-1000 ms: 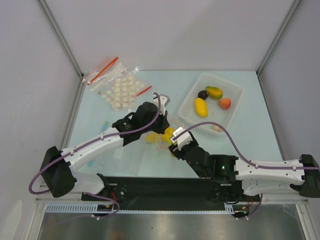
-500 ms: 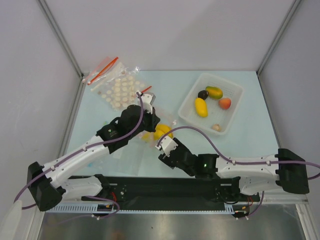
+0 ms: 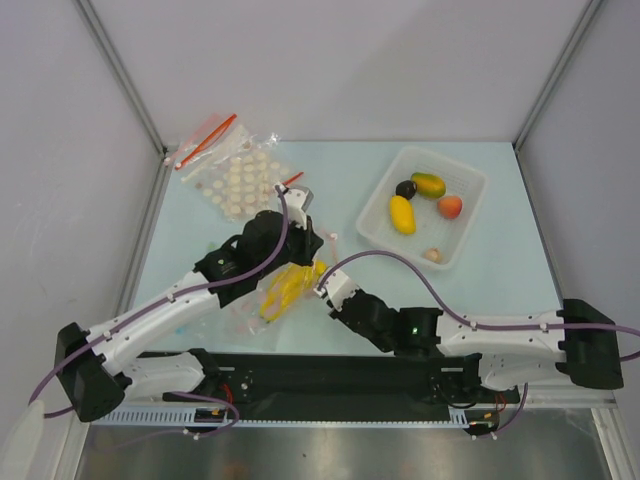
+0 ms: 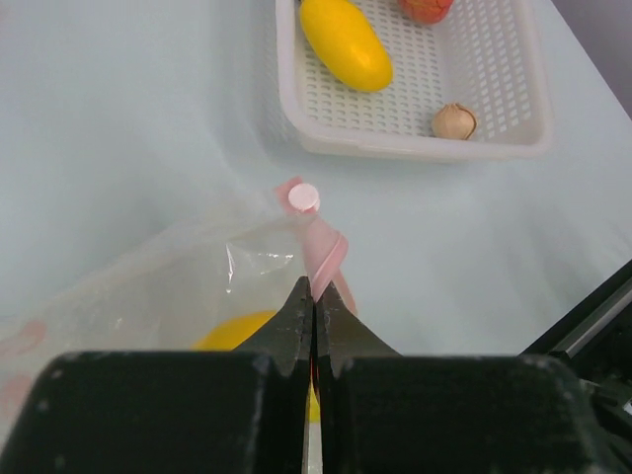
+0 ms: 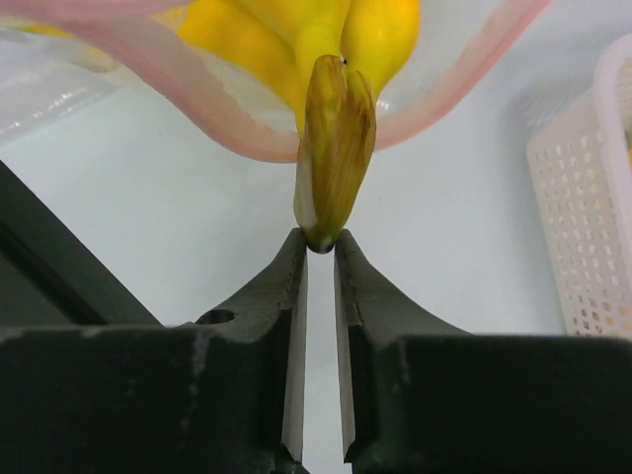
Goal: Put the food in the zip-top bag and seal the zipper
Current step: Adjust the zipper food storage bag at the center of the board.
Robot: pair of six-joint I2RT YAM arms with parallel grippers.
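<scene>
Stem of banana bunch (image 5: 296, 30) pointed straight into right gripper (image 5: 320, 237)'s near-closed jaws, grip unclear; left gripper (image 4: 314, 291)'s jaws pinched zip-top bag (image 4: 197, 276).

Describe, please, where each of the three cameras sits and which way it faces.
Top external: above and behind the bases, looking down on the table; left arm and right arm show whole.
Left wrist: on the left arm, facing past the left gripper, shut on the zip-top bag, toward the basket.
Right wrist: on the right arm, facing the banana bunch, whose stem tip sits in the right gripper.
Shared: both wrist views show the zip-top bag, banana bunch and basket.
</scene>
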